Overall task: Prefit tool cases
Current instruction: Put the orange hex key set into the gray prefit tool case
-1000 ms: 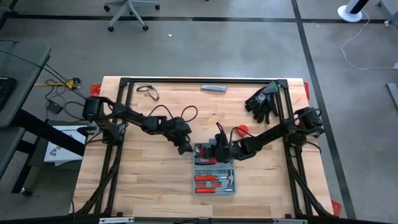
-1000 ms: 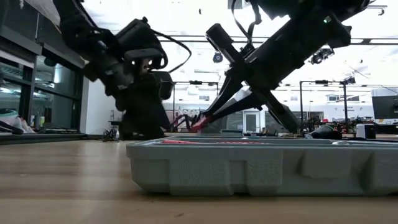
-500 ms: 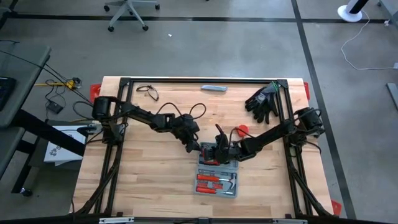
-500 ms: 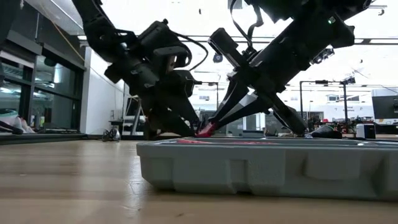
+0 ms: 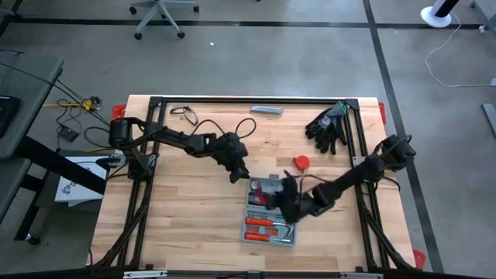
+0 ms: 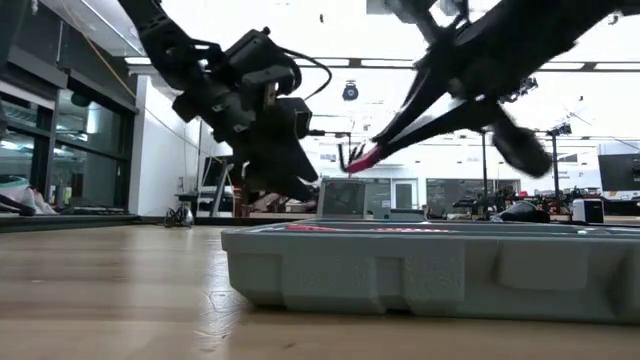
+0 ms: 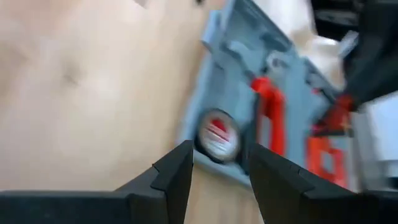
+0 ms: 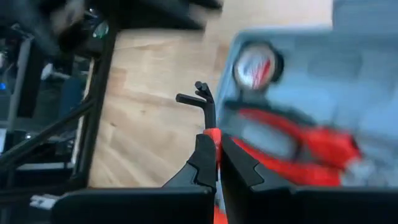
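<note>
Open tool case (image 5: 269,183) is lying flat on the table (image 5: 178,225), front of centre, lid half and tray half both facing up. Red-handled tools and a round tape-like item (image 7: 214,134) are seated in its recesses.

Change noted over the last second: the right gripper (image 5: 291,205) is no longer being held low at the far half of the case. It is now being carried above the case's right side, with the arm swung further forward. Its fingers are pinched tight on a red-handled tool (image 8: 212,134), whose black metal tip is pointing away from the wrist. In the low view the tool (image 6: 365,155) is being held clear above the case rim, touching nothing.

The left gripper (image 5: 236,174) is being held just beside the case's far-left corner after its approach from the left. Its fingers are partly apart and nothing is between them.

Judgement: one tool is being taken out of its first seat and is probably being moved to another recess. The empty left gripper is being held clear of the case, which has shifted slightly.
</note>
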`<action>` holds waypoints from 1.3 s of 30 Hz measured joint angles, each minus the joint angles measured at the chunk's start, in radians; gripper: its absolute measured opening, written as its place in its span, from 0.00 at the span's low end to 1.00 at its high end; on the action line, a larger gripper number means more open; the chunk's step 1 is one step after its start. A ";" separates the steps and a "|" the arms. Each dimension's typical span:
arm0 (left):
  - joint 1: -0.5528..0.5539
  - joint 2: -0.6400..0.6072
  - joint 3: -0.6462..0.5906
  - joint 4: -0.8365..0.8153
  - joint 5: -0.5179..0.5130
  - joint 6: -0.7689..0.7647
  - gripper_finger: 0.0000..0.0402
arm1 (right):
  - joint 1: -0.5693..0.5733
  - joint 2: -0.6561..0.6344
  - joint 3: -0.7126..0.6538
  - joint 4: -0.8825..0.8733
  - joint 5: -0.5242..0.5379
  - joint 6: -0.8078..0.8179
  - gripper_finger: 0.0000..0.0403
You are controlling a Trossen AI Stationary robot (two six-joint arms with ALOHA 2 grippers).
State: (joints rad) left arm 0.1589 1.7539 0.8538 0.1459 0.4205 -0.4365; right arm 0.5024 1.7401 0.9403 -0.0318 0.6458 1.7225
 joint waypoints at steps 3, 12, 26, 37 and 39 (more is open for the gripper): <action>0.036 0.003 0.048 -0.087 -0.033 0.133 0.36 | 0.048 0.002 0.000 -0.065 0.053 0.111 0.00; 0.027 0.113 0.337 -0.379 0.010 0.596 0.33 | 0.152 0.003 0.000 -0.187 0.114 0.303 0.00; 0.044 0.395 0.652 -0.545 0.201 0.629 0.32 | 0.173 0.001 0.000 -0.178 0.086 0.305 0.00; 0.068 0.447 0.669 -0.514 0.345 0.566 0.32 | 0.177 0.001 0.000 -0.167 0.075 0.305 0.00; 0.068 0.454 0.669 -0.504 0.313 0.556 0.32 | 0.181 0.001 0.000 -0.165 0.075 0.310 0.00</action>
State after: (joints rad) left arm 0.2264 2.2078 1.5230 -0.3581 0.7334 0.1194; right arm 0.6839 1.7409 0.9401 -0.1967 0.7204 2.0322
